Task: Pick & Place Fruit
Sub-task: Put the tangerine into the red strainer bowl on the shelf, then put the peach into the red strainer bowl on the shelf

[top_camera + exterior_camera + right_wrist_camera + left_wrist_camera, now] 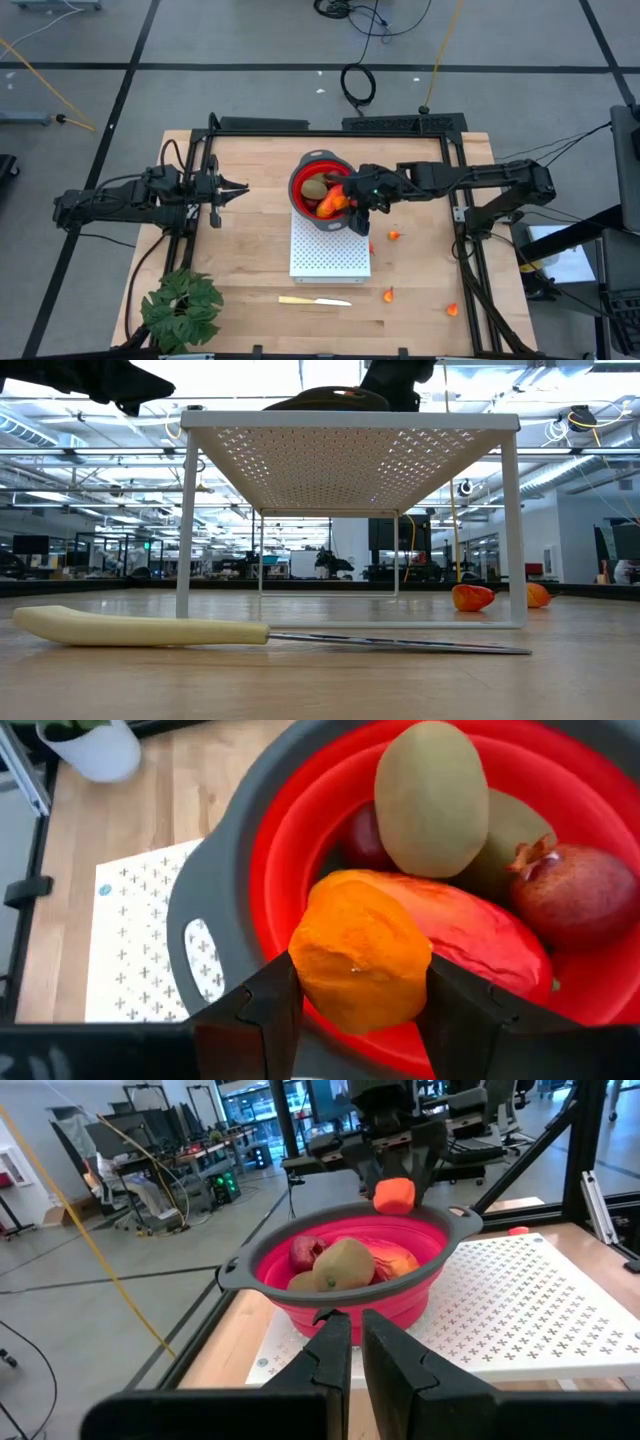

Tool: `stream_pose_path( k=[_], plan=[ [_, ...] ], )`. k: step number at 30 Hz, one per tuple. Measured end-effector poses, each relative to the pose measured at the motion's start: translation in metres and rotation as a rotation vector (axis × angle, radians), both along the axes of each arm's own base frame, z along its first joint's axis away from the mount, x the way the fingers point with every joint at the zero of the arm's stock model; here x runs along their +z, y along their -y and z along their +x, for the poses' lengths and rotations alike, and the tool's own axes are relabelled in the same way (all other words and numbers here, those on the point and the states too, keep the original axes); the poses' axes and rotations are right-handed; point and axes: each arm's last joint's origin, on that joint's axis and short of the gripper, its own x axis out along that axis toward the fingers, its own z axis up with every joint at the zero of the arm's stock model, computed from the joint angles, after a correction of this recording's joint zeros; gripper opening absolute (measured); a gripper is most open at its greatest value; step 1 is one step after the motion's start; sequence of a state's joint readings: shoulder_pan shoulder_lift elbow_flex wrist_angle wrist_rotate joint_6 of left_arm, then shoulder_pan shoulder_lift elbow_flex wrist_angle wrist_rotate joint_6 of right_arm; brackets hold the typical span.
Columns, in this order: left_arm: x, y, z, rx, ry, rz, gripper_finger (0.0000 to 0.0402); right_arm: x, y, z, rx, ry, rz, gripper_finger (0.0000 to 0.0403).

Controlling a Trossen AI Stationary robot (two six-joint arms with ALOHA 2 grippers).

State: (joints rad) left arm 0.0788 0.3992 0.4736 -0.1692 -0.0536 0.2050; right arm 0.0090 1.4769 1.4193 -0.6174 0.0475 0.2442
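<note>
orange fruit piece (pixel 360 970) clamped in right gripper (pixel 362 1005) above red bowl (pixel 305 172); left gripper (pixel 238 187) shut, empty, well left of bowl.

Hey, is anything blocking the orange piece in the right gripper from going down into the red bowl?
Nothing visible does. The right gripper holds the orange piece directly over the red bowl, with only other fruit lying below.

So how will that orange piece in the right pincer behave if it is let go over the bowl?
The orange piece, clamped in the right pincer, looks rounded and smooth, so it may roll. The red bowl is already crowded with fruit, so it would probably settle against them. It seems light.
</note>
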Motion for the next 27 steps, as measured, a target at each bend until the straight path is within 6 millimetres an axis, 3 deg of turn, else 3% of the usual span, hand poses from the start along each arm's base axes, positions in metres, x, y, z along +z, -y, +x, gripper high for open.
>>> stream_pose_path(
  k=[9,20,27],
  plan=[
    [0.0,0.0,0.0,0.0,0.0,0.0,0.0031,0.0,0.0005,-0.0002,-0.009,-0.001,-0.004,0.0162],
    [0.0,0.0,0.0,0.0,0.0,0.0,0.0031,0.0001,0.0019,-0.0002,-0.044,0.0,-0.037,0.0204],
    [0.0,0.0,0.0,0.0,0.0,0.0,0.0031,0.0002,0.0019,-0.0003,-0.04,0.0,-0.041,0.0211]
  ],
)
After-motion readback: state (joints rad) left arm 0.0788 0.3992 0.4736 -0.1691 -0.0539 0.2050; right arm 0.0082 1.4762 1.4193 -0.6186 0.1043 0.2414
